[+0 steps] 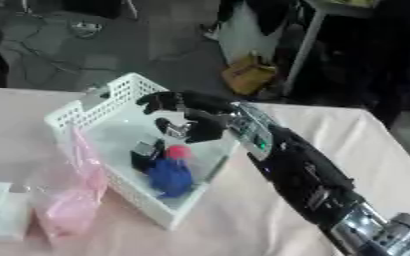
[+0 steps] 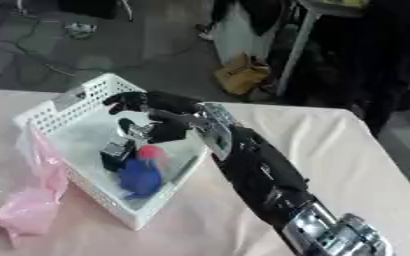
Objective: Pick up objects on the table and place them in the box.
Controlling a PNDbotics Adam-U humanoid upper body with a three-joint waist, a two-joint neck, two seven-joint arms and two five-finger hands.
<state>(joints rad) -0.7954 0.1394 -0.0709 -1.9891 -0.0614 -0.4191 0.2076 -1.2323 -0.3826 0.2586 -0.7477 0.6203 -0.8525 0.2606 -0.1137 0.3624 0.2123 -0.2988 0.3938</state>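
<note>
Pink-clothed table (image 1: 348, 150): white slotted plastic basket (image 1: 112, 97) holding blue object (image 1: 169, 177), dark box (image 1: 145, 152); black right hand (image 1: 191, 117) above, fingers open and empty; pink plastic bag (image 1: 68, 200) outside basket, unplaced.

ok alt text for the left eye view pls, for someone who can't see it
The robot's right hand reaches over a white basket on a pink-clothed table, above a blue object with a red top. A pink plastic bag lies against the basket's left side.
</note>
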